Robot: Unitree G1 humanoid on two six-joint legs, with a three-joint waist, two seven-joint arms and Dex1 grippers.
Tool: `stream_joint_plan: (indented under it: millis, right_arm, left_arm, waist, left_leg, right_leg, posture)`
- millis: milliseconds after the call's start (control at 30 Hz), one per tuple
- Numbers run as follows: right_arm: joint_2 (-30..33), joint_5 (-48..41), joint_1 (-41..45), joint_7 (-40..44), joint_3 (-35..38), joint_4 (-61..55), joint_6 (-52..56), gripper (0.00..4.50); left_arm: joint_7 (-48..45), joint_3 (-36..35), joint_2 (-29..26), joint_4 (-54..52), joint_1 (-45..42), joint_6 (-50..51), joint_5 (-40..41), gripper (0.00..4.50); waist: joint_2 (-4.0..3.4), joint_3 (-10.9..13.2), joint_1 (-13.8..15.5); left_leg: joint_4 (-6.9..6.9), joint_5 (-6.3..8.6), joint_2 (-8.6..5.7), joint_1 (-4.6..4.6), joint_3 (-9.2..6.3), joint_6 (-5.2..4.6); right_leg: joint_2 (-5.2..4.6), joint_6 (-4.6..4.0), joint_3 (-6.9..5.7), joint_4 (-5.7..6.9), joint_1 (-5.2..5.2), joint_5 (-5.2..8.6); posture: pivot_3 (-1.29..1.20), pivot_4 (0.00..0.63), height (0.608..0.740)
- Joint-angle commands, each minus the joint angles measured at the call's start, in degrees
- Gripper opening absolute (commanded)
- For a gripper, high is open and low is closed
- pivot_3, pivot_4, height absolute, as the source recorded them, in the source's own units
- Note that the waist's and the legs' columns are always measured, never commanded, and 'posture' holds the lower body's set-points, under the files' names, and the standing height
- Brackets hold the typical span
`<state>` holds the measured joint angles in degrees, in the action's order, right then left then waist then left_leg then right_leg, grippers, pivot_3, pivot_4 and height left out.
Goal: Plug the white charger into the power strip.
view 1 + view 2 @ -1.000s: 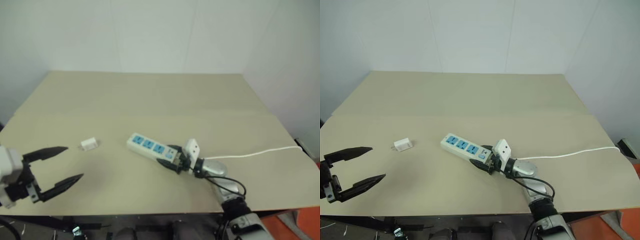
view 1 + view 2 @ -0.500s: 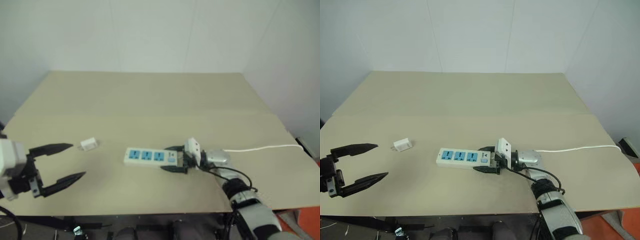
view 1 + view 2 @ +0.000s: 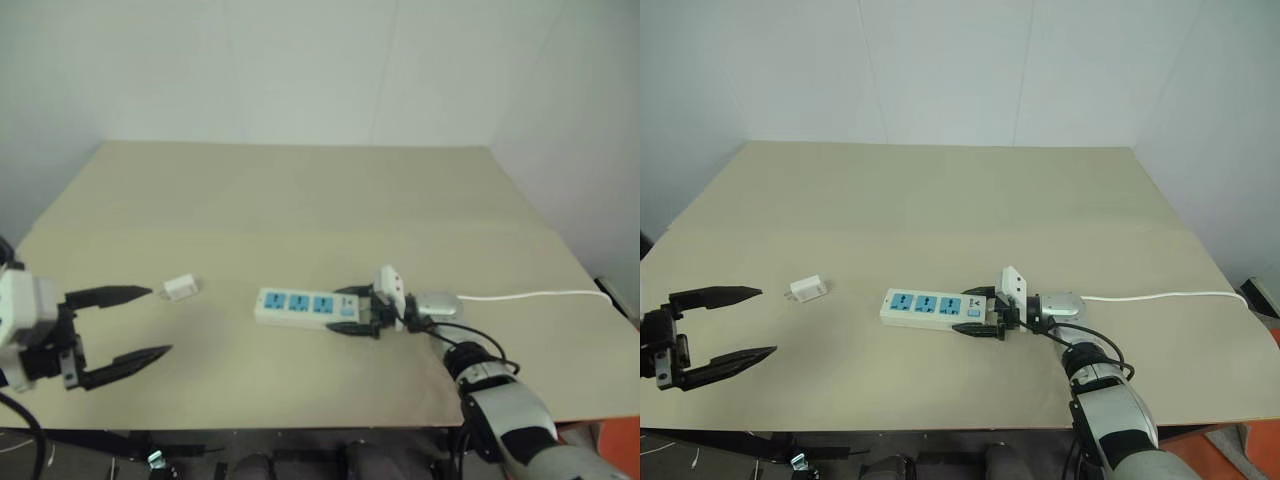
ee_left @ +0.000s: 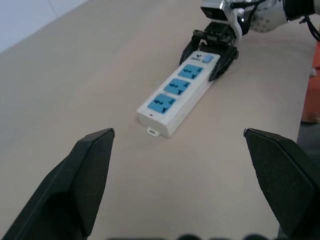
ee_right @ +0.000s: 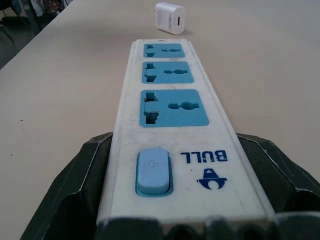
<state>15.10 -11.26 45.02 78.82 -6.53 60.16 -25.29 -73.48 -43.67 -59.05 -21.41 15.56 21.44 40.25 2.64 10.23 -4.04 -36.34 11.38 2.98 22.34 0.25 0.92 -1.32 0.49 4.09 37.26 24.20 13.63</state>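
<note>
The power strip (image 3: pixel 298 304) lies flat on the tan table (image 3: pixel 300 200), roughly parallel to its front edge, blue sockets up. My right gripper (image 3: pixel 345 309) is shut on its cord end; in the right wrist view a black finger (image 5: pixel 75 185) presses each side of the strip (image 5: pixel 167 120) by the blue switch. The white charger (image 3: pixel 180 288) rests on the table to the left of the strip, small and boxy, seen beyond the strip's far end (image 5: pixel 170 18). My left gripper (image 3: pixel 160 321) hovers open at the table's left front, just short of the charger, holding nothing.
The strip's thin white cord (image 3: pixel 530 296) runs right from the held end to the table's right edge. White walls close the back and right sides. The far half of the table is bare tan surface.
My right gripper has swung the strip from a slant to lie nearly parallel with the front edge, and the cord has straightened. The left gripper has barely moved.
</note>
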Motion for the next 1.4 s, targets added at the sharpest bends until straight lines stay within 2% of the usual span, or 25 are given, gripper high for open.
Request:
stream_joint_plan:
  millis: [33, 100, 200, 367, 533, 633, 733, 833, 1067, 1233, 1400]
  right_arm:
    - [-0.09, 1.72, 1.42, 0.83, 0.21, 1.21, -0.37, 3.41]
    - [-0.46, 2.20, 1.91, 0.79, 0.27, 1.91, -0.32, 3.41]
    - [-1.01, 2.93, 2.51, 0.71, 0.34, 2.87, -0.53, 3.41]
    - [-1.55, 3.51, 2.92, 0.47, 0.55, 3.82, -0.90, 3.41]
    - [-1.71, 4.01, 2.97, 0.19, 0.69, 4.23, -0.69, 3.41]
    - [-1.82, 4.47, 3.21, 0.02, 0.87, 4.66, -0.65, 3.41]
    - [-1.99, 4.84, 3.47, -0.18, 1.13, 4.89, -0.72, 3.41]
    - [-2.11, 4.91, 3.53, -0.26, 1.33, 4.79, -0.68, 3.41]
    - [-1.97, 5.13, 2.58, -1.04, 1.72, 4.06, -0.75, 3.41]
    - [-1.88, 5.08, 1.69, -1.67, 1.97, 3.38, -0.79, 3.41]
    - [-2.03, 4.93, 0.77, -2.20, 2.12, 2.37, -0.48, 3.41]
  left_arm:
    - [-5.75, 2.57, -6.44, 8.49, -5.36, -4.08, -3.61, 4.50]
    - [-8.37, 7.71, -11.83, 16.72, -11.76, -7.43, -7.03, 4.50]
    - [-13.99, 20.50, -19.01, 30.40, -27.14, -13.24, -12.87, 4.50]
    - [-19.02, 47.52, -20.83, 47.47, -58.80, -22.06, -22.60, 4.50]
    - [-19.02, 71.42, -13.81, 62.38, -83.53, -25.85, -31.37, 4.50]
    - [-19.02, 82.11, -7.69, 71.24, -93.01, -23.55, -35.58, 4.50]
    - [-19.02, 89.94, -2.04, 79.43, -99.19, -23.75, -41.05, 4.50]
    - [-19.02, 92.70, 3.99, 86.80, -103.64, -22.47, -44.49, 4.50]
    - [-19.02, 90.14, 12.59, 96.16, -107.68, -19.70, -53.35, 4.50]
    - [-18.44, 88.60, 15.39, 97.64, -106.24, -16.76, -59.82, 4.50]
    - [-18.28, 85.70, 17.04, 97.91, -103.21, -14.78, -62.68, 4.50]
  waist:
    - [-0.01, 0.00, 0.00]
    - [-0.01, 0.01, -0.02]
    - [-0.01, 0.01, -0.02]
    - [-0.02, 0.01, -0.20]
    - [0.00, 0.01, 0.01]
    - [-0.01, 0.01, -0.09]
    - [-0.01, 0.02, -0.37]
    - [0.01, 0.02, -0.64]
    - [0.02, 0.03, -1.08]
    - [0.03, 0.04, -1.25]
    - [0.03, 0.04, -1.24]
  left_leg:
    - [0.00, 0.00, -0.01, -0.01, 0.00, 0.00]
    - [0.00, 0.00, -0.02, -0.02, 0.00, 0.00]
    - [0.01, 0.00, -0.04, -0.03, 0.01, 0.00]
    - [-0.01, 0.00, -0.04, 0.07, -0.02, 0.00]
    - [-0.18, 0.00, -0.07, 0.08, -0.10, -0.01]
    - [-0.27, -0.01, -0.09, 0.08, -0.08, -0.01]
    - [-0.35, 0.00, -0.09, 0.16, -0.10, -0.01]
    - [-0.40, 0.00, -0.09, 0.33, -0.14, -0.02]
    - [-0.49, 0.00, -0.13, 0.44, -0.25, -0.02]
    - [-0.51, 0.00, -0.15, 0.50, -0.30, -0.02]
    - [-0.51, 0.00, -0.17, 0.50, -0.33, -0.02]
  right_leg:
    - [0.00, 0.00, 0.00, 0.02, -0.01, 0.00]
    - [0.00, -0.01, 0.00, 0.04, -0.01, 0.01]
    - [0.03, 0.01, 0.01, 0.05, 0.01, 0.00]
    - [0.13, 0.02, 0.02, 0.10, 0.05, 0.00]
    - [0.15, 0.13, 0.02, 0.47, 0.08, 0.06]
    - [0.17, 0.15, 0.07, 0.51, 0.10, 0.08]
    - [0.18, 0.19, 0.08, 0.60, 0.18, 0.11]
    - [0.18, 0.21, 0.08, 0.71, 0.33, 0.12]
    - [0.18, 0.23, 0.04, 0.72, 0.36, 0.14]
    - [0.18, 0.25, 0.01, 0.73, 0.36, 0.15]
    - [0.15, 0.26, -0.01, 0.75, 0.34, 0.15]
  posture:
    - [0.00, 0.150, 0.740]
    - [0.00, 0.150, 0.740]
    - [0.00, 0.150, 0.740]
    - [0.00, 0.150, 0.740]
    - [0.00, 0.150, 0.740]
    - [0.00, 0.150, 0.740]
    - [0.00, 0.150, 0.740]
    - [0.00, 0.150, 0.740]
    - [0.00, 0.150, 0.740]
    - [0.00, 0.150, 0.740]
    - [0.00, 0.150, 0.740]
